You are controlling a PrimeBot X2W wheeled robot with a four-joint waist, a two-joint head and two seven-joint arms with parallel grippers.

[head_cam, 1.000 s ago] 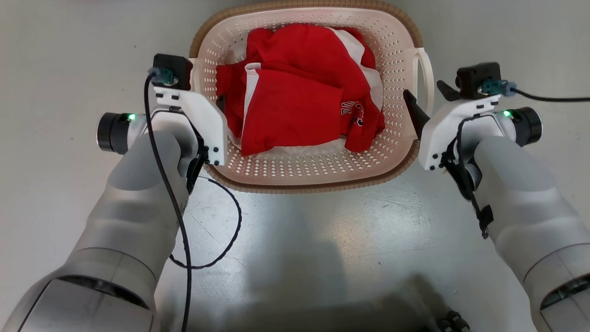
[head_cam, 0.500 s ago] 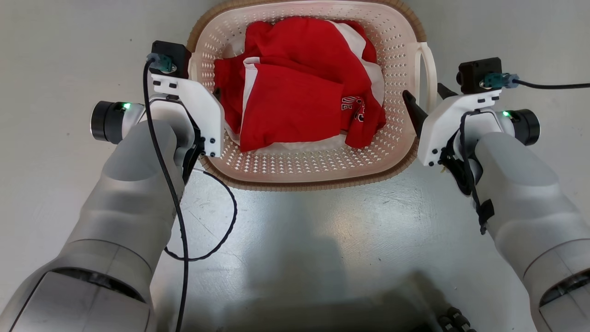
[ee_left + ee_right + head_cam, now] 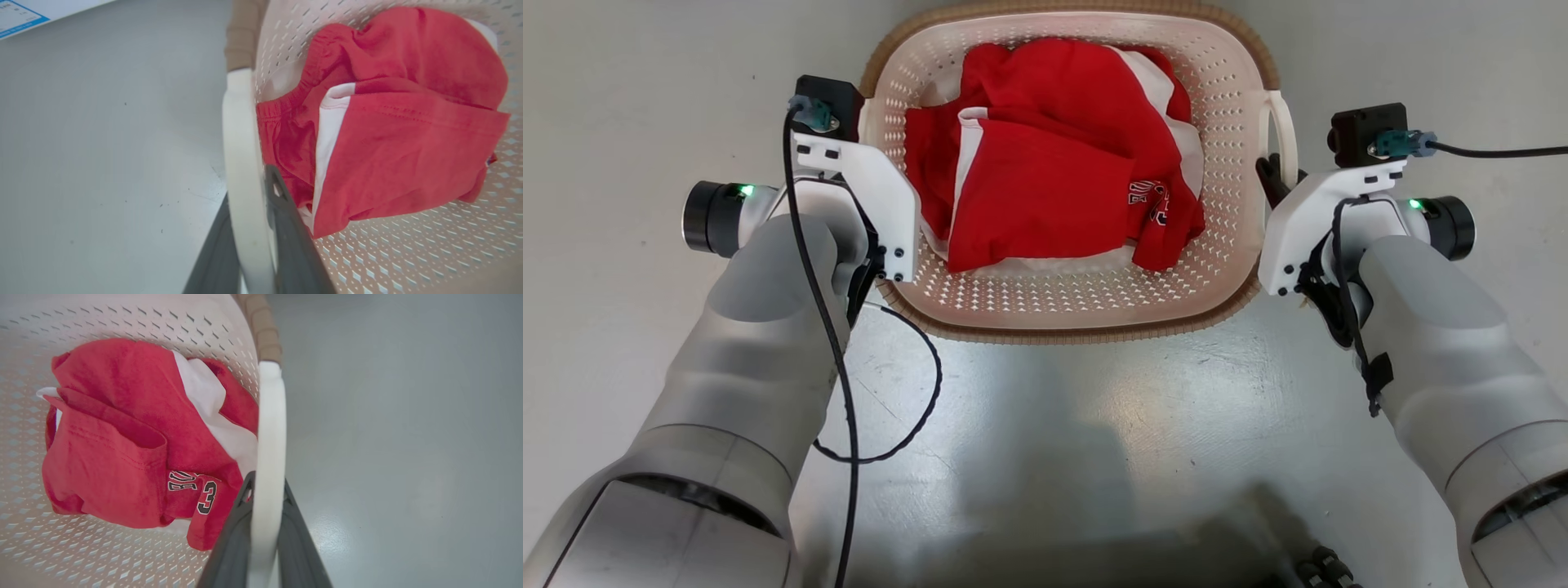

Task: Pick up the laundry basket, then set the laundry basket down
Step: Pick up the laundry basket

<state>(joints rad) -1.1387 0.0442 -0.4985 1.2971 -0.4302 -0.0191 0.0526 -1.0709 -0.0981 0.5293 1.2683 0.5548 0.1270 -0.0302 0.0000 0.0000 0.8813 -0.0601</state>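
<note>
The laundry basket (image 3: pixel 1054 314), cream-white and perforated with a brown woven-look rim, sits on the floor between my two arms and holds red and white clothes (image 3: pixel 1045 188). In the left wrist view my left gripper (image 3: pixel 249 188) is shut on the basket's white left loop handle (image 3: pixel 239 134), one dark finger on each side. My right gripper (image 3: pixel 267 482) is shut on the right loop handle (image 3: pixel 269 416) in the same way. In the head view the right gripper (image 3: pixel 1272 175) pinches that handle (image 3: pixel 1288 131), while the white wrist mount hides the left fingers.
Glossy grey floor (image 3: pixel 1094 425) surrounds the basket on all sides. A black cable (image 3: pixel 915 408) loops from my left arm over the floor just in front of the basket. My dark base (image 3: pixel 1143 563) shows at the bottom. A white object with a blue and white label stands far off.
The right gripper's fingers, spread on either side of the right handle before, have closed on it. The left arm has barely moved.
</note>
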